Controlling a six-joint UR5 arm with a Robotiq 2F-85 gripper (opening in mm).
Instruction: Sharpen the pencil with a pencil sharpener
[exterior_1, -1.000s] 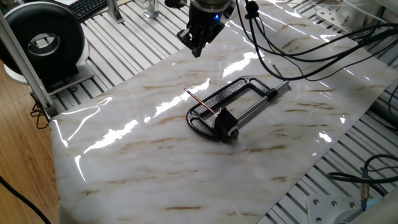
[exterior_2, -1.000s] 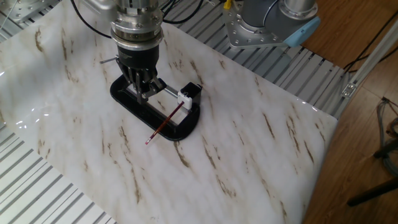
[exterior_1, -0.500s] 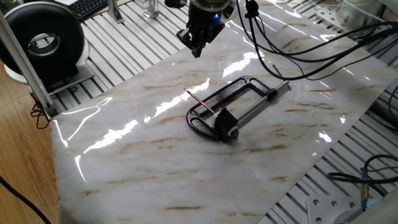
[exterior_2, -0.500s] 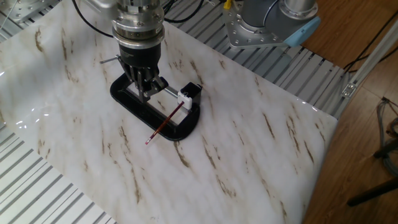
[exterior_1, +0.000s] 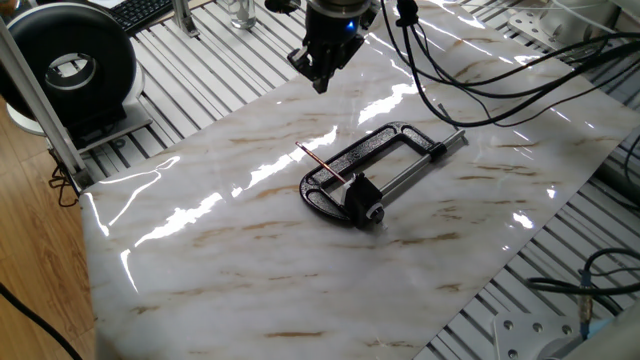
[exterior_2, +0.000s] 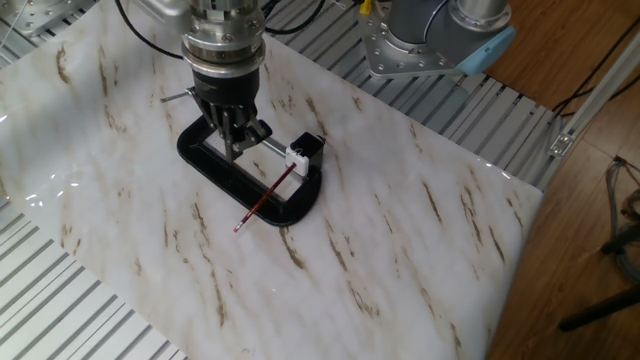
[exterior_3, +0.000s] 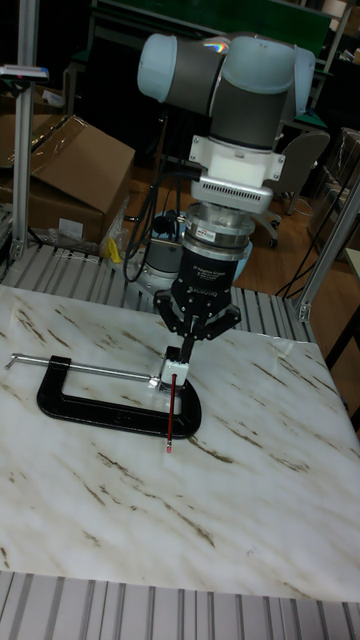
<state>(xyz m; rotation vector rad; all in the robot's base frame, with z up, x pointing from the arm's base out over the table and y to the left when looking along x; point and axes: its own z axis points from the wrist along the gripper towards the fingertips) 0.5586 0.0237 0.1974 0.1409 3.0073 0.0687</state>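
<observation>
Hovering above the marble slab (exterior_1: 200, 230), well clear of the black clamp (exterior_1: 372, 172): gripper (exterior_1: 320, 80) (exterior_2: 232, 150) (exterior_3: 187, 345), fingertips drawn close together, nothing between them. Lying across the clamp's curved frame, below and apart from the gripper: pencil (exterior_1: 323, 166) (exterior_2: 264, 200) (exterior_3: 171, 414), one end at the pencil sharpener (exterior_1: 363, 199) (exterior_2: 302, 152) (exterior_3: 176, 364) beside the clamp's threaded rod (exterior_1: 415, 166), other end out over bare slab beyond the clamp frame.
</observation>
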